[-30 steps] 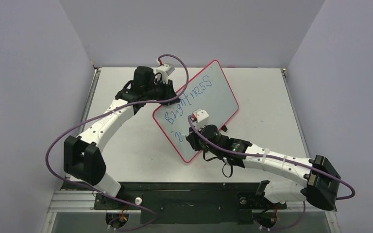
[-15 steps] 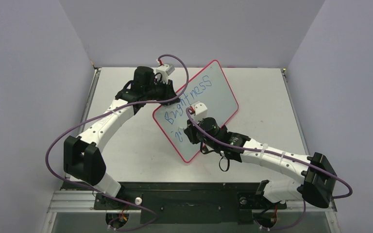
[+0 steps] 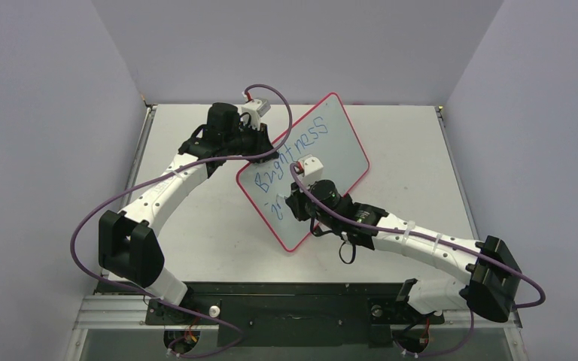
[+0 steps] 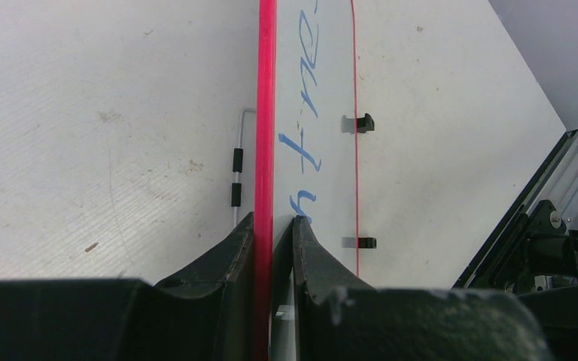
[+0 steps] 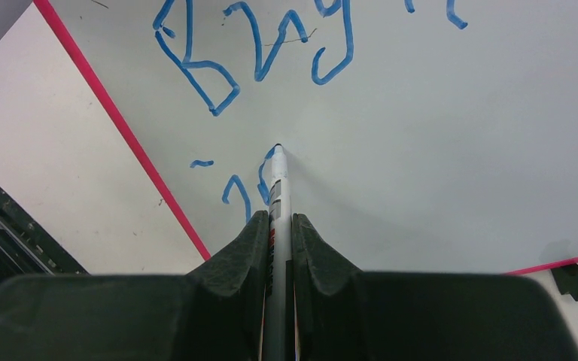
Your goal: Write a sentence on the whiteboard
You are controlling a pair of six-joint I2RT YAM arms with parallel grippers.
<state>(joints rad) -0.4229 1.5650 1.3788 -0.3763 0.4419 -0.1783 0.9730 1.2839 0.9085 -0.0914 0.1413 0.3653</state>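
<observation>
From the top camera we see the whiteboard lying near the middle of the table, its long axis running from about 7 o'clock to about 1 o'clock. The left fingers meet its long edge on the 10 o'clock side. The right fingers sit over its 7 o'clock end, so we take the right arm for the writing one. The sentence so far reads "Brightness" along the upper line, with only a couple of blue strokes below it.

In the left wrist view the board shows edge-on. Its red-pink rim runs straight to 12 o'clock from between the left fingers, which are clamped on that edge. Blue letters lie on the white face at 1 o'clock, and two black clips sit on the far rim.

In the right wrist view the right fingers are clamped on a marker that points to 12 o'clock, its tip touching the white face at the start of the second line. "Brig" lies across the top of this view, from 11 to 12 o'clock. A few short blue strokes lie close at 9 o'clock, and bare white stretches toward 3 o'clock. We judge that the next strokes must travel that way, parallel to the first line, while the left grip steadies the board against the pen's pressure.
</observation>
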